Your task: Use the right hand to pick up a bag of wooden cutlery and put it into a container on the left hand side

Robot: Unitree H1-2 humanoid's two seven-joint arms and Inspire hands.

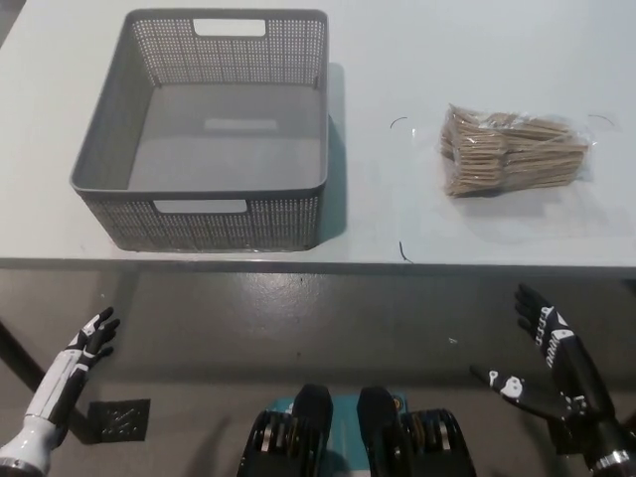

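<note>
While the right robot hand (pixel 552 363) hangs empty short of the surface (pixel 417 60) edge, nothing of the task is done yet
The bag of wooden cutlery (pixel 512 149) lies flat on the surface, well ahead of that robot hand and slightly to its left, untouched. The robot hand's fingers are spread apart, holding nothing. The grey basket (pixel 199 221) stands empty far to its left and ahead. The left robot hand (pixel 87 343) rests low on the other side, fingers loosely apart. Reaching, grasping, carrying across and dropping all remain
</note>
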